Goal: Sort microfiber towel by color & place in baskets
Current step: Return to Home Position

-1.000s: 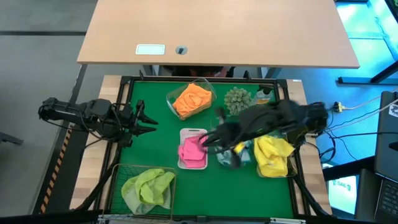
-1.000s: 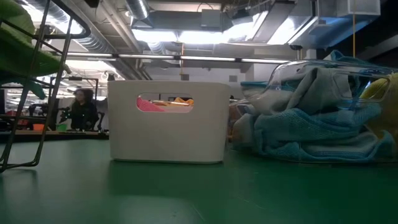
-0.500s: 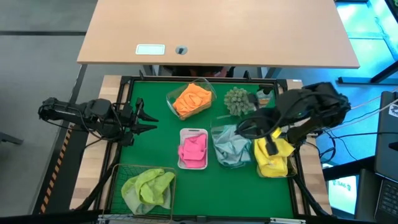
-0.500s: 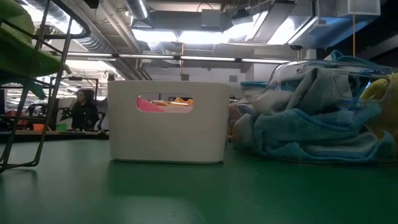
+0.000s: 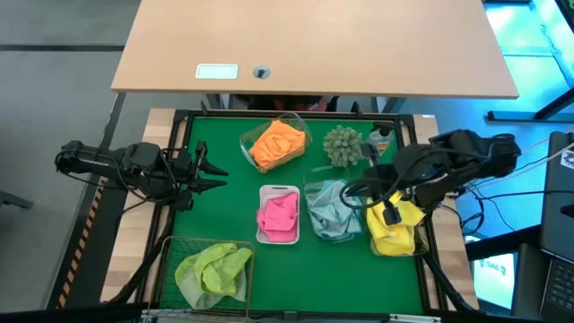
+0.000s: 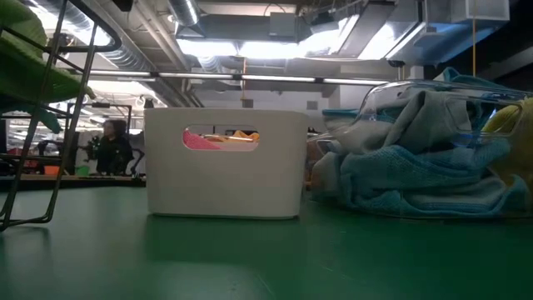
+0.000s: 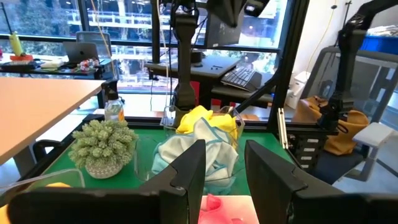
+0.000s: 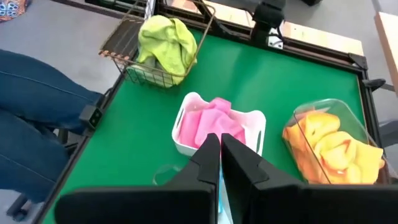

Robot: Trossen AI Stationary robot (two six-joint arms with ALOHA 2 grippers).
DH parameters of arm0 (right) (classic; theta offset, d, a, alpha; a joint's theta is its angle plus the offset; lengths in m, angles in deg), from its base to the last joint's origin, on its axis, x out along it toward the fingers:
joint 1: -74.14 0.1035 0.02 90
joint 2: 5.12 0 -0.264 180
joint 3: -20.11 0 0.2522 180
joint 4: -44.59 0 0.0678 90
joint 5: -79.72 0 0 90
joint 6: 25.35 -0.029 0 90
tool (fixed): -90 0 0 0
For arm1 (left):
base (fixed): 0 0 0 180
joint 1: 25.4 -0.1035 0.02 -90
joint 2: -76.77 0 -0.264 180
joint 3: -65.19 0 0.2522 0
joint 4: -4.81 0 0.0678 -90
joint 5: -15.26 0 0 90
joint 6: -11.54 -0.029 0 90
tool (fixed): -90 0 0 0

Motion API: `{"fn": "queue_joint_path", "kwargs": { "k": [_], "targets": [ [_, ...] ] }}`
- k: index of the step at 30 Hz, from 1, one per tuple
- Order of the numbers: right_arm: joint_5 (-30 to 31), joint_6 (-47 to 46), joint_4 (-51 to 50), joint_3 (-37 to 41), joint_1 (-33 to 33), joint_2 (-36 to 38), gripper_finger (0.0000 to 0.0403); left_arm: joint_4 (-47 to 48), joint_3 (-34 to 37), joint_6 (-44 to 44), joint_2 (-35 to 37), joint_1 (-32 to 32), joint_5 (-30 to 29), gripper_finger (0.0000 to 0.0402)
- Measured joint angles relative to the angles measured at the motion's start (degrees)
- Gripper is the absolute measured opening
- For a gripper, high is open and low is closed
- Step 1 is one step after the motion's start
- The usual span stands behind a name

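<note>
- Orange towel [image 5: 276,144]: bunched in the first clear tub [image 5: 247,136] at the edge of the green mat [image 5: 224,211] nearest the wooden desk [image 5: 314,45], just beside a spiky plant [image 5: 342,145].
- Pink towel [image 5: 278,217]: inside the white tray [image 5: 278,189] near the middle of the mat; in the low view, seen through the tray's handle slot.
- Teal towel [image 5: 330,215]: heaped in the second clear tub [image 5: 311,188], just beside the white tray.
- Yellow towel [image 5: 395,231]: fills the third clear tub [image 5: 417,249] at the mat's right edge, right next to the teal one.
- Green towel [image 5: 213,269]: piled in the wire basket [image 5: 170,244] at the mat's near left corner.
- Small bottle [image 5: 381,139]: just beside the plant, toward the right.
- Left gripper [image 5: 222,179]: fingers apart, holding nothing; at the mat's left edge, well apart from every towel.
- Right gripper [image 5: 348,190]: fingers together with nothing between; above the second clear tub, arm crossing over the third.
- Person [image 6: 112,150]: far back in the room in the low view.
- Leg in blue jeans [image 8: 37,106]: beside the table in the right wrist view.
</note>
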Motion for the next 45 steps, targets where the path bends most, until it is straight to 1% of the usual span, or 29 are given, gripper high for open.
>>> {"fn": "queue_joint_path", "kwargs": {
  "k": [6, 11, 13, 18, 22, 25, 29, 34, 37, 40, 42, 45],
  "targets": [
    [1.0, -3.0, 15.8, 23.9, 0.0, 14.5, 0.0017, 0.0, 0.0, -0.1, 0.0, 0.0, 0.0, 0.0105],
    [1.1, -6.4, 29.4, 41.7, 0.0, 27.9, 0.0017, 0.2, 0.0, -5.1, 0.0, 0.0, 0.0, 0.0105],
    [1.4, -7.3, 34.1, 47.8, 0.0, 32.5, 0.0017, 0.2, 0.0, -6.4, 0.0, 0.0, 0.0, 0.0105],
    [4.0, -10.4, 40.5, 60.5, 0.0, 43.9, 0.0017, 0.2, 0.0, -7.5, -0.1, 0.0, 0.0, 0.0105],
    [6.4, -12.9, 43.1, 68.4, 0.0, 51.5, 0.0017, 0.2, 0.0, -7.6, 0.0, 0.0, 0.0, 0.0105],
    [6.6, -14.2, 44.2, 73.3, 0.0, 55.9, 0.0017, -0.6, 0.5, -9.0, 0.6, 0.0, 0.0, 0.0105],
    [6.6, -15.7, 46.5, 78.6, 0.0, 60.2, 0.0017, -4.6, 5.5, -9.4, 2.4, 0.0, -0.4, 0.0105],
    [6.7, -14.5, 52.6, 85.9, 0.0, 63.4, 0.0017, -12.5, 13.6, -9.1, 5.7, -0.1, -3.8, 0.0105],
    [6.7, -13.0, 57.7, 90.6, 0.0, 64.6, 0.0017, -15.8, 18.0, -9.1, 8.2, -0.1, -7.9, 0.0105],
    [6.7, -12.8, 60.9, 94.2, 0.0, 65.4, 0.0017, -16.4, 21.0, -9.1, 10.9, -0.2, -10.8, 0.0105],
    [7.1, -12.8, 61.0, 95.7, 0.0, 66.1, 0.0017, -16.7, 22.1, -10.1, 12.7, -0.5, -11.0, 0.0105],
    [10.4, -12.7, 60.9, 97.3, 0.0, 67.6, 0.0017, -16.5, 23.6, -12.2, 16.0, -1.6, -11.0, 0.0105]
  ]
}}
